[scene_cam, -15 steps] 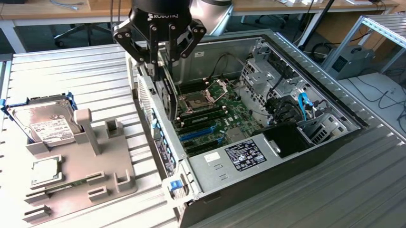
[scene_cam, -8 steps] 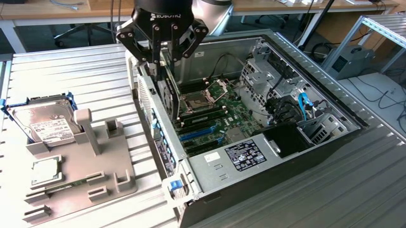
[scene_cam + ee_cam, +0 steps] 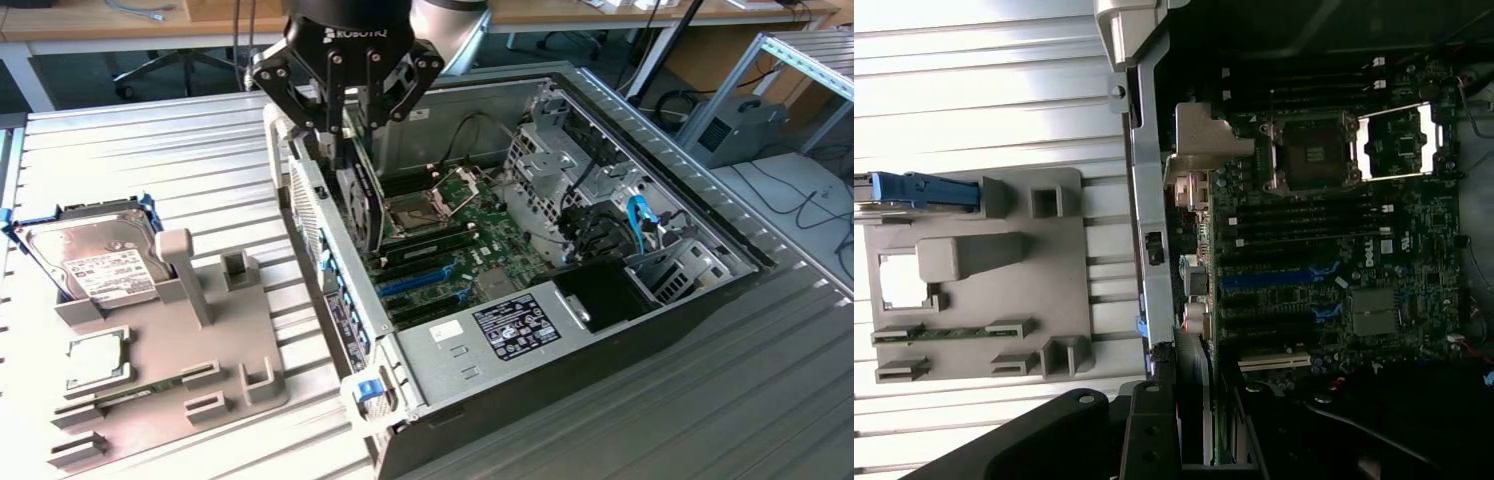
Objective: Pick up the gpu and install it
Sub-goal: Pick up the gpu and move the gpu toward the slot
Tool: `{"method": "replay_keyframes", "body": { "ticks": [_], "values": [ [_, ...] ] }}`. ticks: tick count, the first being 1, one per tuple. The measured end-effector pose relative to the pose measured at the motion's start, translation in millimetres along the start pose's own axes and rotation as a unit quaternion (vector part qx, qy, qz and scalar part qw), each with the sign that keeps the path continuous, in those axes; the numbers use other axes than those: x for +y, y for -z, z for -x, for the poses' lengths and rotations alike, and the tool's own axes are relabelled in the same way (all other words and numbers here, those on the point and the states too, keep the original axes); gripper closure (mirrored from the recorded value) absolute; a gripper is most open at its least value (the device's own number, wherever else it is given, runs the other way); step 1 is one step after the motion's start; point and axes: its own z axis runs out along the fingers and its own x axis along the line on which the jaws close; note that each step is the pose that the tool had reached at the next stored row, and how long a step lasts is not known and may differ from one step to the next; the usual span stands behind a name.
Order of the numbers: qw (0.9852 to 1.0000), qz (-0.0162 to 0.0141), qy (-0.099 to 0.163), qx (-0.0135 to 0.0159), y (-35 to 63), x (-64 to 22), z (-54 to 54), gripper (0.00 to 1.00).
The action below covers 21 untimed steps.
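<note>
The open computer case (image 3: 587, 395) takes up the exterior view's centre and right, standing on a ribbed metal table (image 3: 134, 150). A grey parts holder (image 3: 220, 335) lies at the exterior view's lower left, with a hard drive (image 3: 100, 262) at its far end. At upper centre the gripper (image 3: 354, 140) grasps the gpu (image 3: 363, 200), which stands on edge just inside the case's left wall, over the motherboard (image 3: 461, 245).
</note>
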Motion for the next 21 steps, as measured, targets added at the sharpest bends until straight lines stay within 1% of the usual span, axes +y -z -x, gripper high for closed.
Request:
{"method": "replay_keyframes", "body": {
  "ticks": [14, 21],
  "values": [
    [1.0, -0.0007, 0.0, 0.0, -0.8, 1.0, 11.7, 0.73],
    [1.0, -0.0009, 0.0, 0.0, -2.1, 3.3, 21.7, 0.73]
  ]
}}
